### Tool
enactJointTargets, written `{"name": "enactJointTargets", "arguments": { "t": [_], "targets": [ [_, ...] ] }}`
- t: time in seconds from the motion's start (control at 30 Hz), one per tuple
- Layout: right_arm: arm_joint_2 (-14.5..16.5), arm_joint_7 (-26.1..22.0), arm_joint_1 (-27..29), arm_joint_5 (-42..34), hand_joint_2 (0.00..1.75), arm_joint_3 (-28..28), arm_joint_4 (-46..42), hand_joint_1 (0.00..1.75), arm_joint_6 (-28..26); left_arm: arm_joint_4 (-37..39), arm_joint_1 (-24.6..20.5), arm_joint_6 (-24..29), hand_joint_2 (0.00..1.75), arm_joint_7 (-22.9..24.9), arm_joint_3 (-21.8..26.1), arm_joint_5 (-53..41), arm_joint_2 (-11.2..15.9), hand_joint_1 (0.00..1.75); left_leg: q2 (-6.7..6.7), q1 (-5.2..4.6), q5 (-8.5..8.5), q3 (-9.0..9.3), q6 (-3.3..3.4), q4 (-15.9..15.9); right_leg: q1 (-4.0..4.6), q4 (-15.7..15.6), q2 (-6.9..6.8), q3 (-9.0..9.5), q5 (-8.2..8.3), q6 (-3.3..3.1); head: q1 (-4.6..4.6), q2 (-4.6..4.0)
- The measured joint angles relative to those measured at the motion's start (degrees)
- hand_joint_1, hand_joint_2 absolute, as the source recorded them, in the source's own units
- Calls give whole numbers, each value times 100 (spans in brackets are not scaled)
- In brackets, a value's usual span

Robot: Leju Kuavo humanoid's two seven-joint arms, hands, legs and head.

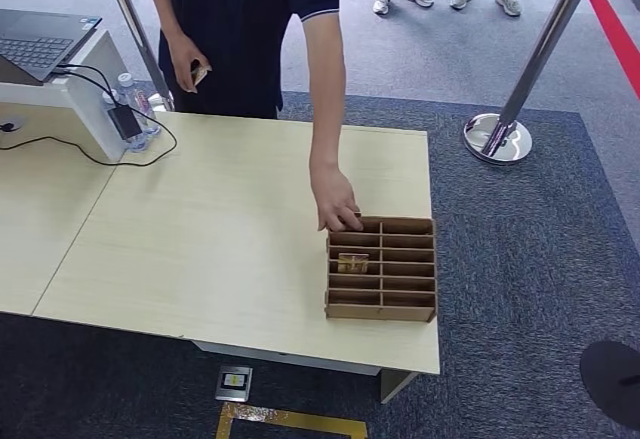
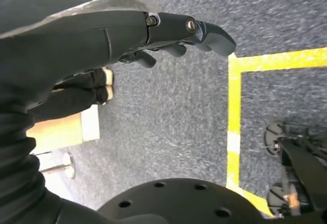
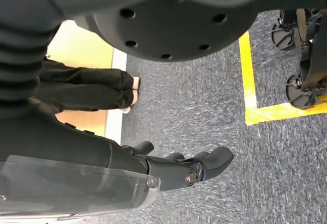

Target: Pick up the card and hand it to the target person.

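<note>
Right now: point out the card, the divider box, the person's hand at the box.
card (image 1: 352, 262), head view, its top face in a slot.
divider box (image 1: 432, 271), head view, its right wall.
person's hand (image 1: 334, 200), head view, back of hand.

Open laptop sitting on a white stand, water bottle standing beside it, black cable trailing across, chrome stanchion standing on grey carpet.

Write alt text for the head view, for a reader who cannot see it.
A person in a dark shirt leans over a light wooden table, one hand resting on the far edge of a brown cardboard divider tray that holds a small card in one slot. Their other hand holds a small object; a laptop sits far left.
</note>
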Motion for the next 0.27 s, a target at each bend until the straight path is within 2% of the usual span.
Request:
{"name": "enactJointTargets", "arguments": {
  "t": [0.03,0.07,0.27],
  "targets": [
    [-20,-25,16,-71,0,64,-4,0,15,-8,27,-16,44,0,-118,135,16,0,0,0,0,0,0,0,0,0,0,0,0,0,1,0],
    [-40,-50,33,-145,0,136,-12,0,27,-18,52,-33,0,0,-235,269,34,0,0,0,0,0,0,0,0,0,0,0,0,0,1,0],
    [-154,-177,154,-531,0,550,-76,0,88,-87,191,-120,0,-3,-883,987,123,0,0,0,0,0,0,0,0,0,0,0,0,0,1,0]
  ]
}}
